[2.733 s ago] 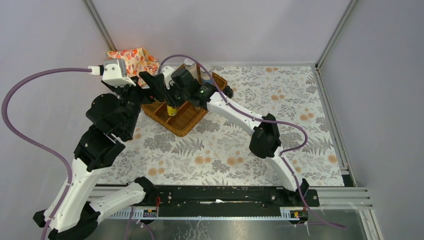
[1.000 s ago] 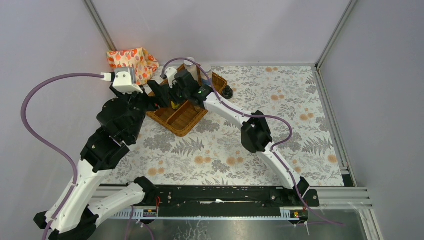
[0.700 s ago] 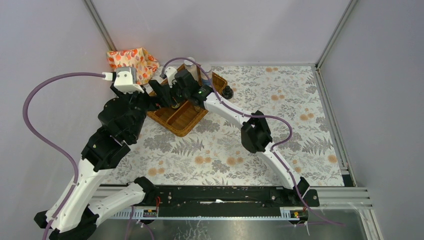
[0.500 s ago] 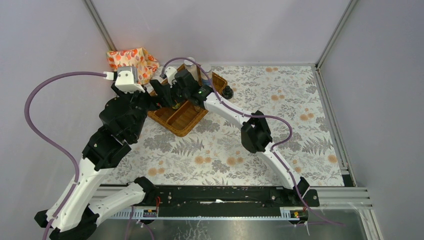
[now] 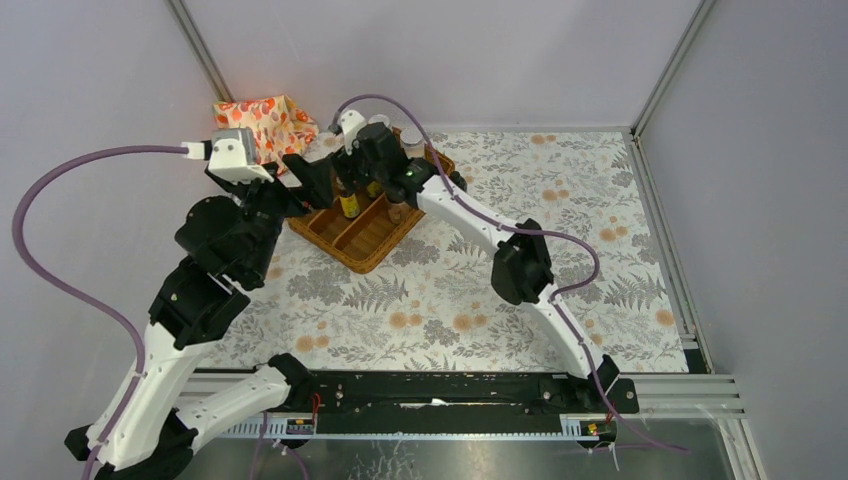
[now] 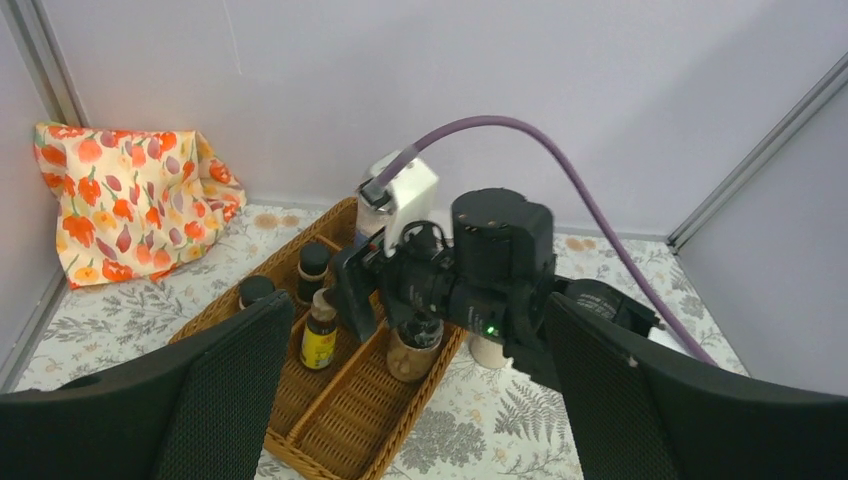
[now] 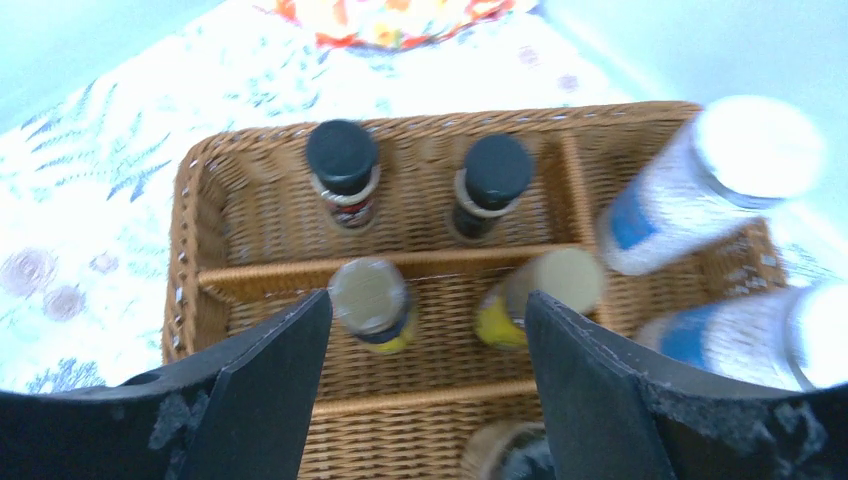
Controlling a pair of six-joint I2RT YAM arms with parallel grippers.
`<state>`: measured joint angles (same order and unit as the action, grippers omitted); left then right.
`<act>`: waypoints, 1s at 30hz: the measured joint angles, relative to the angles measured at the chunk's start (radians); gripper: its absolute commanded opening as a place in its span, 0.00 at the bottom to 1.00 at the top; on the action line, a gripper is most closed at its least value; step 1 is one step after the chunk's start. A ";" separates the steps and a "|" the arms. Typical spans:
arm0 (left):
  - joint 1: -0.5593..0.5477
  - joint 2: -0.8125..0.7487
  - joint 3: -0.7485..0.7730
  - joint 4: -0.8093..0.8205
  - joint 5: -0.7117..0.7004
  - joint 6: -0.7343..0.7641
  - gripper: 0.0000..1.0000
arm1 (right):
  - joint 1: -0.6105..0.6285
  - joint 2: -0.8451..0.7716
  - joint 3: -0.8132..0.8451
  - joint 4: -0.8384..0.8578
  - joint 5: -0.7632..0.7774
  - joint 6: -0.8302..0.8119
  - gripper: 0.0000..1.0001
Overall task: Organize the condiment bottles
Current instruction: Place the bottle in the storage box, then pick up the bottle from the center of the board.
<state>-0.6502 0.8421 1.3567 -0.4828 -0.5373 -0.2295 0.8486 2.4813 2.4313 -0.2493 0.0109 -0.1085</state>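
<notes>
A brown wicker tray [image 7: 186,235] carries dark jars [image 7: 342,162] with black caps, yellow-labelled bottles [image 7: 372,300] of amber liquid, and white-filled jars [image 7: 700,185] with blue labels. The cloth [image 6: 120,200] is cream, printed with orange and red tulips. The bench [image 5: 430,300] wears a grey fern print dotted with pale orange blossoms. A purple cable [image 6: 520,124] shows against lilac-grey walls [image 5: 450,50].

Upright bottles [image 7: 342,170] crowd the wicker tray's [image 7: 188,235] upper and right compartments; its bottom-centre compartment stands mostly free.
</notes>
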 measured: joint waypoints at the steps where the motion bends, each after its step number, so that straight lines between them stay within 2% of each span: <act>1: 0.000 -0.004 0.004 0.000 0.000 0.000 0.99 | -0.005 -0.013 -0.002 0.000 0.020 0.004 0.79; 7: 0.000 -0.031 0.010 0.000 0.024 -0.008 0.99 | -0.055 -0.166 -0.093 0.010 0.204 0.025 0.82; 14: 0.000 0.006 -0.092 0.049 0.103 -0.066 0.99 | -0.190 -0.502 -0.451 0.075 0.419 0.086 0.83; 22: -0.007 0.324 -0.145 0.170 0.192 -0.095 0.99 | -0.406 -0.762 -0.689 0.091 0.593 0.173 0.84; 30: -0.034 0.663 -0.045 0.246 0.200 -0.040 0.99 | -0.499 -0.801 -0.827 0.094 0.602 0.230 0.85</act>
<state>-0.6846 1.5051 1.3113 -0.2371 -0.3370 -0.2699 0.3492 1.6802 1.6047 -0.1555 0.6128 0.1215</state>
